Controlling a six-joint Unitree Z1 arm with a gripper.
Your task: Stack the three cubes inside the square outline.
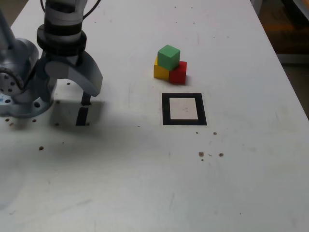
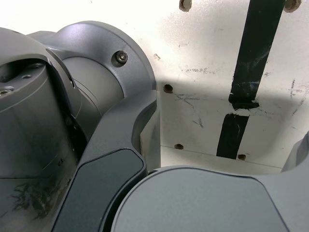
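In the exterior view the three cubes sit in a tight cluster just behind the square outline point(image 1: 165, 109), outside it. The green cube point(image 1: 169, 56) rests on top of the yellow cube point(image 1: 161, 71) and the red cube point(image 1: 178, 73), which stand side by side on the table. The outline's white inside holds nothing. My gripper point(image 1: 87, 94) hangs folded close to the arm's base at the exterior view's left, far from the cubes, pointing down at the table, open with nothing in it. The wrist view shows only grey arm housing and table; no cube appears there.
Two short black tape strips point(image 1: 83, 112) point(image 2: 240, 121) lie on the white plate under the gripper. The arm's base point(image 1: 17, 84) stands at the exterior view's left edge. Small dark crumbs point(image 1: 202, 154) dot the table in front of the outline. The table's right edge point(image 1: 289, 82) borders the floor.
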